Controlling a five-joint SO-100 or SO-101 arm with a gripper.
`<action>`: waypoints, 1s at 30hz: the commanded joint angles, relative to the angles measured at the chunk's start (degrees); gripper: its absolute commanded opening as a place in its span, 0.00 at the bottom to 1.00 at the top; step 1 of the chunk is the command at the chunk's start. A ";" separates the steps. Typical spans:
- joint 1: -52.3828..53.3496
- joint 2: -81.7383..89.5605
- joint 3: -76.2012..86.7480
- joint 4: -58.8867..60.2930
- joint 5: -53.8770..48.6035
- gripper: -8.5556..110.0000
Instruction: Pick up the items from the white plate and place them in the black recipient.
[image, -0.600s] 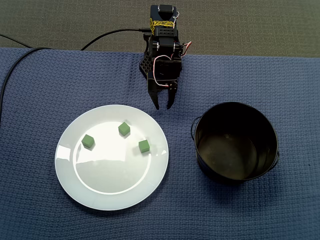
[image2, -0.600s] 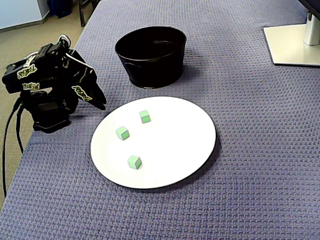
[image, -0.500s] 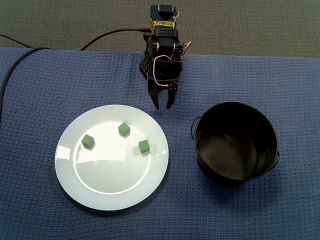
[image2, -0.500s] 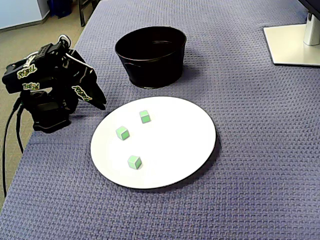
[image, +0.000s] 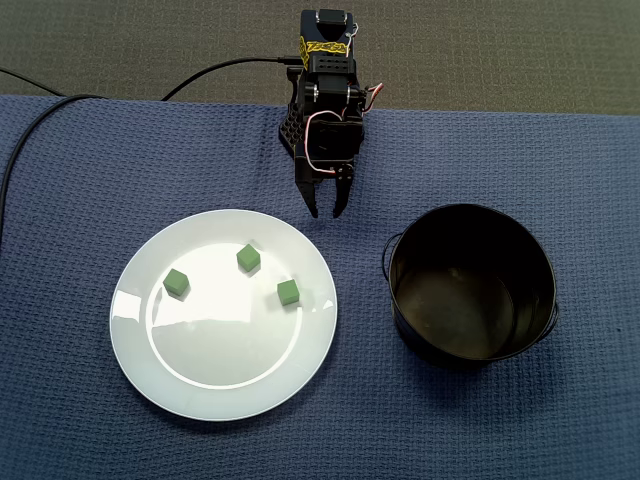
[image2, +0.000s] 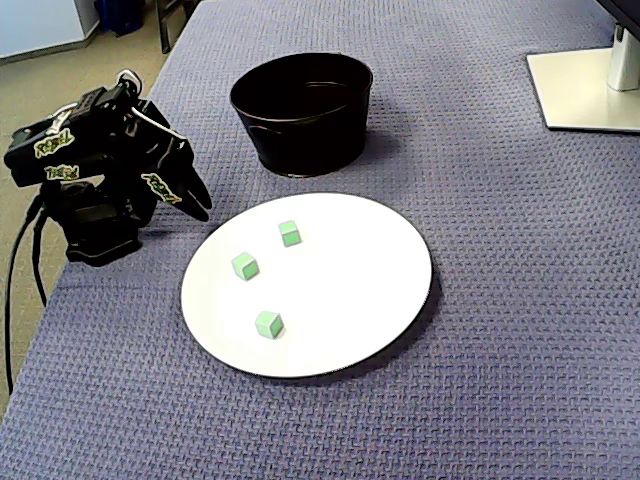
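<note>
Hovering tool (image: 326, 212) narrowly parted, empty; glossy round plate (image: 200, 375), green cubes (image: 248, 259), cylindrical bucket (image: 530, 255).

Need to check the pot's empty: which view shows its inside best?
Best: a fixed view with the pot seen from above, bare bottom plain. In a fixed view the pot shows mainly wall, inside dark.

Blue waffle-weave cloth (image: 100, 150) bears white plate (image: 230, 355), black pot (image2: 300, 145), arm base (image2: 95, 238) and a white stand foot (image2: 590, 90)
</note>
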 joint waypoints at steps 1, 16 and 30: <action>0.18 -0.26 0.97 0.97 4.31 0.07; 3.87 -0.35 0.88 -5.54 13.27 0.07; 7.91 -22.76 -26.19 -10.63 36.21 0.12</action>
